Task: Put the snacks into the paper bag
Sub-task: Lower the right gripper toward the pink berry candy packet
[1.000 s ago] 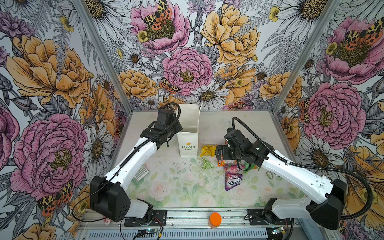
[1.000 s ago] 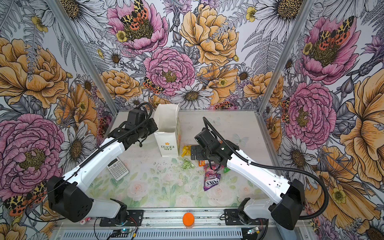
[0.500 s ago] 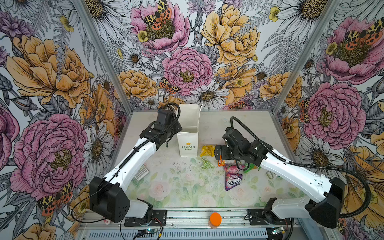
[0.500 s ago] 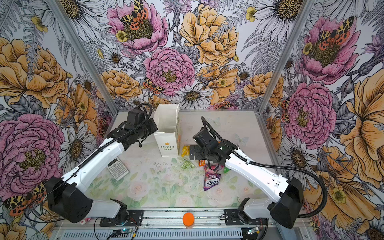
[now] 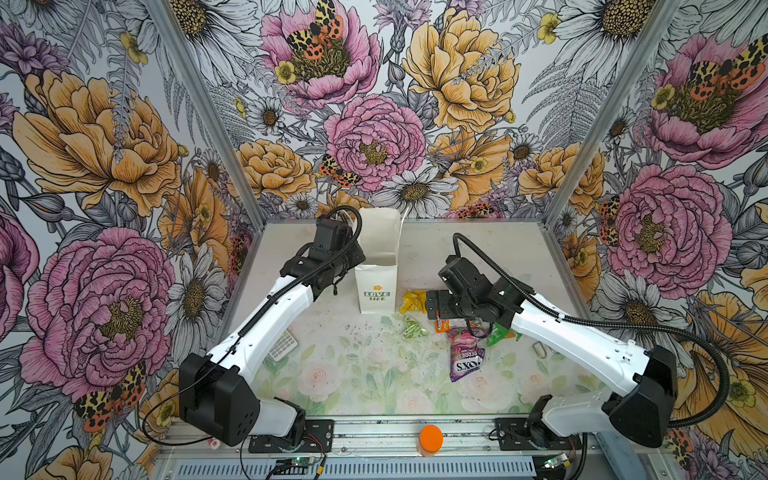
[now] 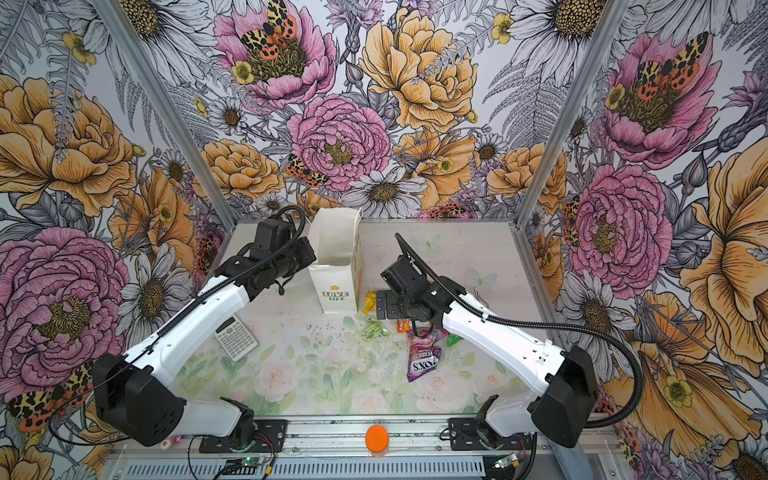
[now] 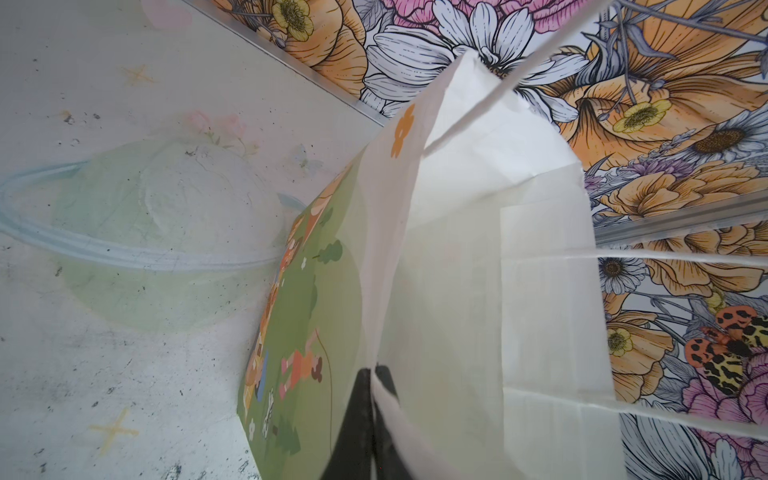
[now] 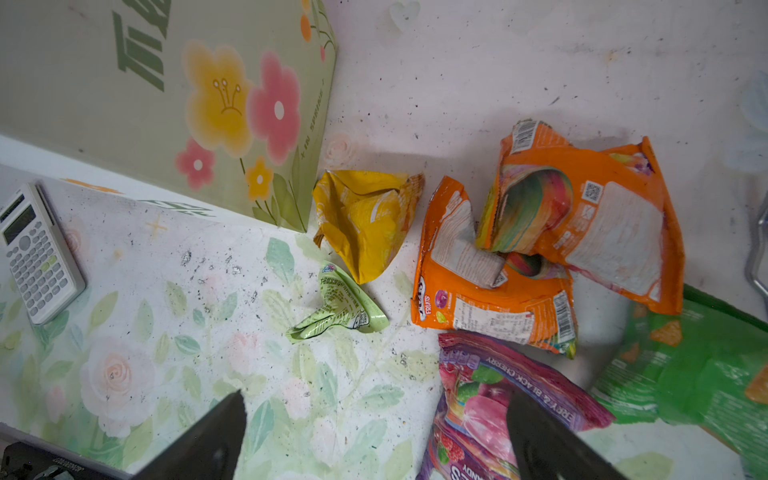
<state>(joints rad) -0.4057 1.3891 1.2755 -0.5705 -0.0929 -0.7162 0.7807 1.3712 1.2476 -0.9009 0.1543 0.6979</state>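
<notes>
Six crinkly shiny snack packets (image 8: 494, 299) lie beside the tall white paper bag (image 5: 377, 286), none bagged, we reckon; left gripper (image 7: 374, 370) pinches its rim, right gripper (image 8: 374, 399) gapes empty.

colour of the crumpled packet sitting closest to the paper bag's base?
The packet is yellow. It shows best in the right wrist view.

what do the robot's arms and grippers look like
Both the left arm and right arm have smooth white shell links between blocky black joint housings. A black ribbed cable loops from the right arm's base to its wrist; a thinner black one runs along the left. The left gripper and right gripper have plain black fingers tapering to wedge tips.
</notes>
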